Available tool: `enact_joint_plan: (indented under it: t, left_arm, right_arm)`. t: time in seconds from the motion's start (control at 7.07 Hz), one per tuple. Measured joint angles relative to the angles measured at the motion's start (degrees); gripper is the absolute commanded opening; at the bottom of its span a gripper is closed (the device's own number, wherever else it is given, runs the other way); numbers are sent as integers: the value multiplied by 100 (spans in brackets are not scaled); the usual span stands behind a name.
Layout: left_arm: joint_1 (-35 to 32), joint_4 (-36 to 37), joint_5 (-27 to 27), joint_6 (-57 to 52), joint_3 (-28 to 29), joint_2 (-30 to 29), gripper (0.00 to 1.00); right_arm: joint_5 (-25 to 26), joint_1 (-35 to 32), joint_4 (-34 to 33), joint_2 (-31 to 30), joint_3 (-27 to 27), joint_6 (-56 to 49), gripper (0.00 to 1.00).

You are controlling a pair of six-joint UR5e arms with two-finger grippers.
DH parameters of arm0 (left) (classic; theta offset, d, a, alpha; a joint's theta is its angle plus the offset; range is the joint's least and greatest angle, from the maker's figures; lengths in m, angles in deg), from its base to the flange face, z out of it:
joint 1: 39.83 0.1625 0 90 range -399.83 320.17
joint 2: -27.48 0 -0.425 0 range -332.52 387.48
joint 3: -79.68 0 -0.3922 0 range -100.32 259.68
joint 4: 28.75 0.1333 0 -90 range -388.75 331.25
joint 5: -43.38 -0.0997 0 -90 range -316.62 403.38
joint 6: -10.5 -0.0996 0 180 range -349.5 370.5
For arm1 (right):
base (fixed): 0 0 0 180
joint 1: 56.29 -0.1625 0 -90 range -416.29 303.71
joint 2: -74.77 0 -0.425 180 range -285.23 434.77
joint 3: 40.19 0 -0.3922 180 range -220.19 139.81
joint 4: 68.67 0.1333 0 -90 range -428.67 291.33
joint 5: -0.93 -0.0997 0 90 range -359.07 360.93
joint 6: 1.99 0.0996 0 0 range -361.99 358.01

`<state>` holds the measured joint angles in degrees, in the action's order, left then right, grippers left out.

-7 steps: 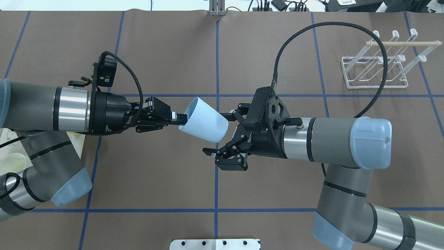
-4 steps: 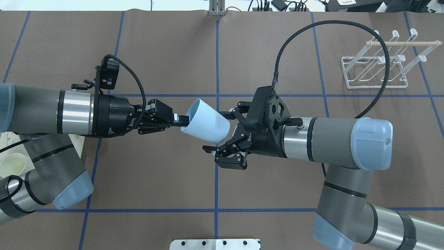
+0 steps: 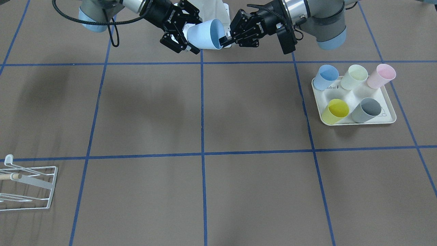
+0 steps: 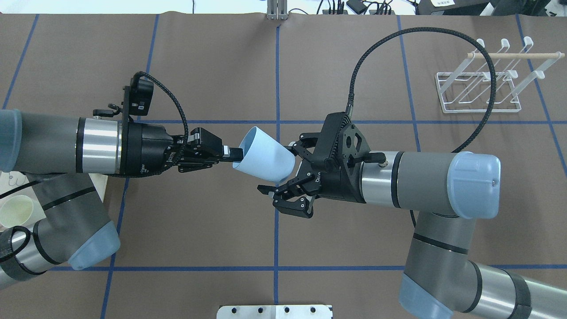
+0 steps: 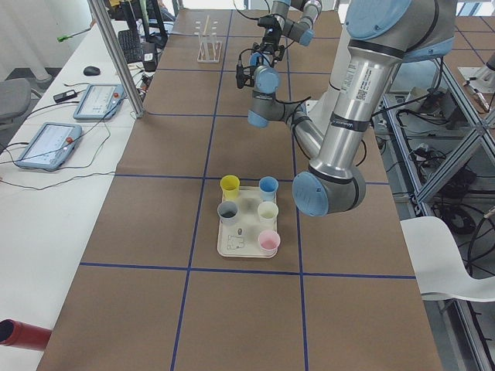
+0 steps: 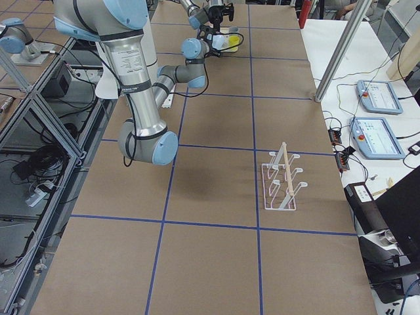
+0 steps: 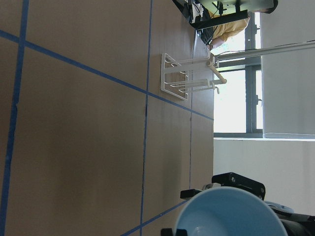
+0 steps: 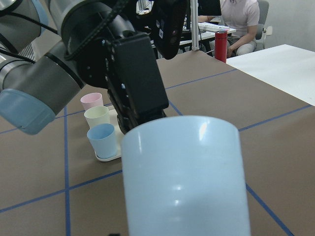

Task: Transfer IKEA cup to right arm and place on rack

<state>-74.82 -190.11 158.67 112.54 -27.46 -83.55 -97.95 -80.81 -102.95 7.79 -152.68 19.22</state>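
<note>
Pinching cup (image 4: 265,156) rim, left claw (image 4: 235,155), base between spread right claw (image 4: 280,169)

- White wire rack (image 3: 32,180): cut off by the front-facing view's left edge.
- Pale-blue plastic cup (image 8: 184,182): cut by the right wrist view's lower edge.
- Cream tray (image 4: 99,188): mostly under the left arm (image 4: 48,141).

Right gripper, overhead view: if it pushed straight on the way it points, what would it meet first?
Most likely the light-blue cup. Its closed base faces the open right gripper and seems to sit between the fingers, while the left gripper grips its rim. Exact depth is unclear.
</note>
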Motion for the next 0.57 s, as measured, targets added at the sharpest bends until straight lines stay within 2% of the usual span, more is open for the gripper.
enact_joint_plan:
  t: [0.28,0.57]
  left_arm:
    - [15,1,-13,0,0,11,0]
    - [21,1,-14,0,0,12,0]
  right_arm:
    - [0,6,0,0,0,-2,84]
    - [0,4,0,0,-3,-10,72]
